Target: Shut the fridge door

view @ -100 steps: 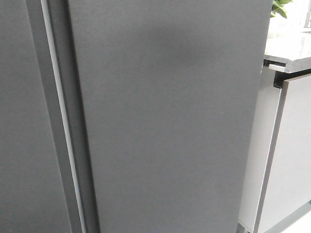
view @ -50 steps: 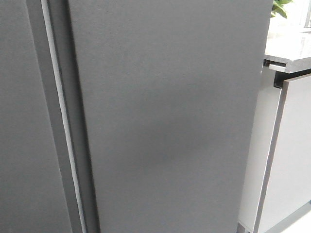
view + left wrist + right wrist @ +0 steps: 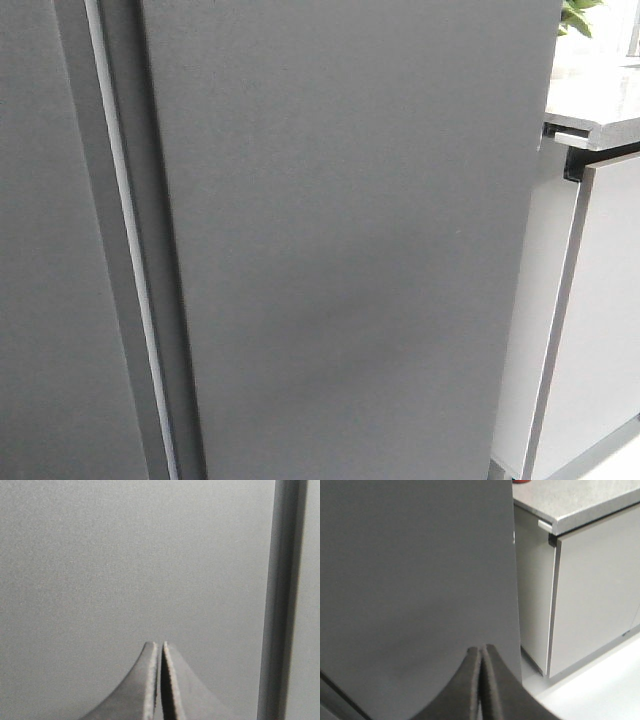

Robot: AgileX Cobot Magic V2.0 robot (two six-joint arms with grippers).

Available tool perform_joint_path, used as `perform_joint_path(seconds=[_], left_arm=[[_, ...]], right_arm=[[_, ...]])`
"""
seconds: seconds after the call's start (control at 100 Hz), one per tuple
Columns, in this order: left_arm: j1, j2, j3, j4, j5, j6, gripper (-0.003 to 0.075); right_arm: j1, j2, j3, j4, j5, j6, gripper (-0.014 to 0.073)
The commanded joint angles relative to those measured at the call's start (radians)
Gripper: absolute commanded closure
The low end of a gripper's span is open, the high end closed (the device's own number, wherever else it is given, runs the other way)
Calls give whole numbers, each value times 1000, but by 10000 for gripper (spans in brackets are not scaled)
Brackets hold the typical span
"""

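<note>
Closest to the cameras are the two claws, and both are pinched together with nothing between them: the left gripper [image 3: 160, 652] has its fingers pressed into a thin dark slit, tips up against a flat matte grey panel, though I can't tell if they actually touch it. The right gripper [image 3: 483, 655] is the same deal, fingers squeezed flat together, pointing at the lower part of the fridge door [image 3: 415, 580]. From the front view, neither arm shows up at all; the fridge door [image 3: 350, 240] fills most of the picture, a dark-grey matte slab standing upright. On its left side runs a vertical seam [image 3: 130, 260] with a lighter grey strip, and past that there's another dark panel [image 3: 45, 250] that looks roughly flush with the door. No white lining or bins showing anywhere, so it reads as shut or very nearly. Just beside the door's right edge stands a pale grey cabinet [image 3: 600, 330] with a glossy front, and a speckled countertop [image 3: 595, 105] sits on top of it. Way back, at the top right corner, a bit of green plant [image 3: 578, 15] pokes in.
</note>
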Motion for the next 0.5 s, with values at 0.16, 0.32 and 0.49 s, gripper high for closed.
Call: perform_joint_path(seconds=[0.16,0.32,0.49], left_arm=[[1,-10,35,-4,-73,-2,740],[1,-10,35,-4,-73,-2,740],[1,-10,35,-4,-73,-2,740]], right_arm=[[-6,-117,40,-47,-130,-8,639],[3,-287,180,-49,-254,-8,639],[5,-408,356,-47,-394,-8,639]])
